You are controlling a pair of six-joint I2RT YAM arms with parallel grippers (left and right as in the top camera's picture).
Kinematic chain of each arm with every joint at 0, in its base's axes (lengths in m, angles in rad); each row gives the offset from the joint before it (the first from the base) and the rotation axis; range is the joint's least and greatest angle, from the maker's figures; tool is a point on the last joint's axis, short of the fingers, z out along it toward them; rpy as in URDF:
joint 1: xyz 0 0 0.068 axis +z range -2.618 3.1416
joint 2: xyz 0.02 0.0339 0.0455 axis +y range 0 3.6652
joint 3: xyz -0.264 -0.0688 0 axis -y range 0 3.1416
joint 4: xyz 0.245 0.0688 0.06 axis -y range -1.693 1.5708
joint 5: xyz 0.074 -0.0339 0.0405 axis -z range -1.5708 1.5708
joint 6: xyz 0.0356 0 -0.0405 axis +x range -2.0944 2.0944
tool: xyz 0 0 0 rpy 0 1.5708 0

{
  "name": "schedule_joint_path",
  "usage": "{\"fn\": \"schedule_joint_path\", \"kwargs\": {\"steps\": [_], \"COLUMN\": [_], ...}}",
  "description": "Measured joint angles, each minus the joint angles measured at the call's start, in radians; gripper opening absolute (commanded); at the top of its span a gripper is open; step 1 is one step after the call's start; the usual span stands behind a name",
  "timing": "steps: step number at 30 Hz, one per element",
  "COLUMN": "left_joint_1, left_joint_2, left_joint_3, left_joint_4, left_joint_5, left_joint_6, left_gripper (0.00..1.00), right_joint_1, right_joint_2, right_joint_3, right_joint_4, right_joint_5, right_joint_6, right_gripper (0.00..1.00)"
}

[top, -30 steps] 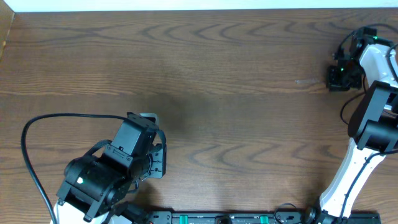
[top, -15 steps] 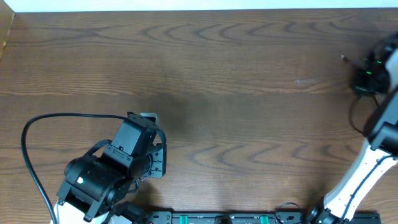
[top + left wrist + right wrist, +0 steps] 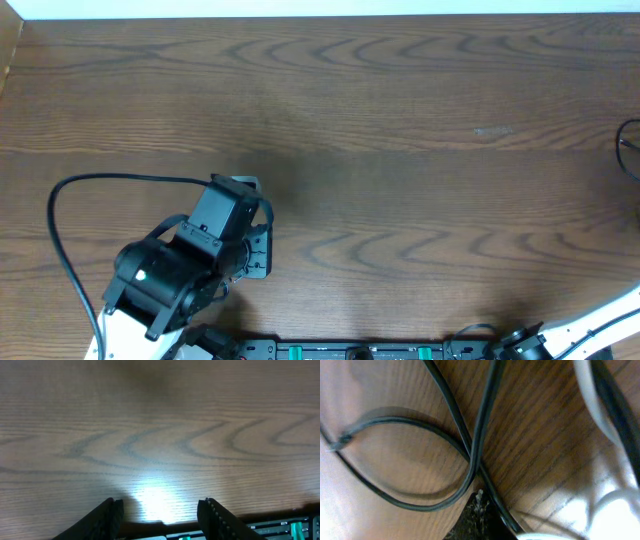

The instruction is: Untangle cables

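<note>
In the right wrist view, thin black cables [image 3: 470,455] cross and loop on the wood, and a white cable [image 3: 590,405] curves down the right side. My right gripper [image 3: 480,505] shows as one dark closed tip at the bottom middle. A black cable runs right past that tip, and I cannot tell whether it is pinched. In the overhead view the right gripper is out of frame, and only a thin black cable [image 3: 630,150] shows at the right edge. My left gripper [image 3: 161,506] is open and empty, high over bare wood near the front edge; it also shows in the overhead view [image 3: 235,190].
The brown wooden table [image 3: 350,120] fills the overhead view. The left arm's thick black wire [image 3: 60,210] arcs at the left. A black rail with green parts [image 3: 350,350] runs along the front edge. The white link of the right arm [image 3: 600,315] shows at the bottom right.
My right arm has swung right and its gripper has left the overhead view. My left arm has shifted slightly right, and its wire arc moved with it.
</note>
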Motion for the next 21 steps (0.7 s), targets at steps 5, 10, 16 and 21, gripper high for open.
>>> {"fn": "schedule_joint_path", "kwargs": {"steps": [5,10,16,21], "left_joint_1": [0.000,0.000,0.000,0.000], "left_joint_2": [0.042,0.068,0.068,0.068], "left_joint_3": [0.000,0.000,0.000,0.000], "left_joint_4": [0.000,0.005,0.005,0.005], "left_joint_5": [0.000,0.000,0.000,0.000], "left_joint_6": [0.000,0.003,0.004,0.004], "left_gripper": [0.53,0.54,0.53,0.54], "right_joint_1": [-0.010,0.064,0.129,0.177], "right_joint_2": [0.022,0.009,-0.069,-0.186], "right_joint_3": [-0.026,-0.043,-0.064,-0.074], "right_joint_4": [0.000,0.002,0.013,0.031], "right_joint_5": [-0.206,-0.267,-0.141,0.019], "right_joint_6": [-0.049,-0.085,-0.090,-0.077], "right_gripper": [0.16,0.42,0.76,0.84]}}
